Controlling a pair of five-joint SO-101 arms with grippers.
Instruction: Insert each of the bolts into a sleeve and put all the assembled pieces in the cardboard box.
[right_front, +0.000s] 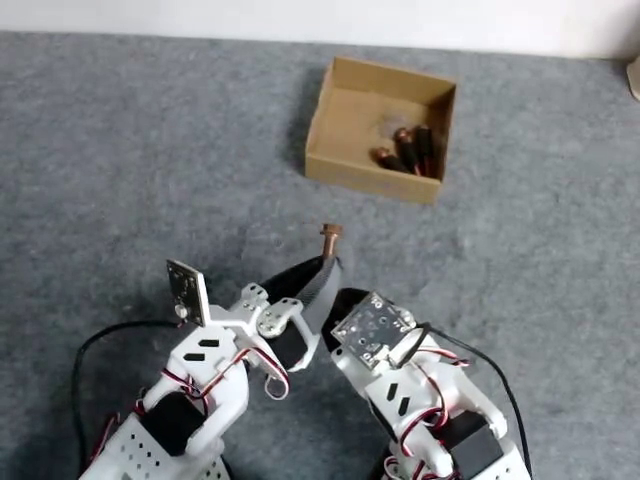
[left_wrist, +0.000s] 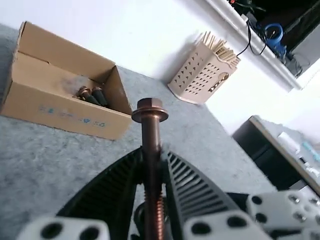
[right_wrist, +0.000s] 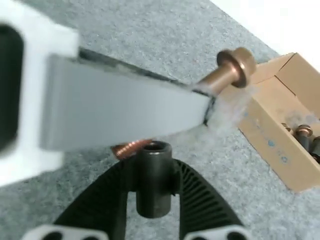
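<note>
A copper bolt (left_wrist: 150, 150) stands gripped between the black fingers of my left gripper (left_wrist: 151, 156), its flanged head (right_front: 329, 234) pointing toward the cardboard box (right_front: 368, 178). My right gripper (right_wrist: 152, 172) is shut on a dark sleeve (right_wrist: 152, 180), open end up. In the right wrist view the bolt's threaded tip (right_wrist: 126, 149) lies just beside the sleeve's mouth, and its head (right_wrist: 235, 67) sticks out past the left gripper's grey finger (right_wrist: 125, 115). Several assembled pieces (right_front: 405, 150) lie in the box's right corner.
Grey carpet covers the table. The box (left_wrist: 60, 114) sits beyond the bolt in the left wrist view, with a perforated wooden holder of sticks (left_wrist: 202, 74) against the white wall. Both arm bodies crowd the near edge (right_front: 300, 400).
</note>
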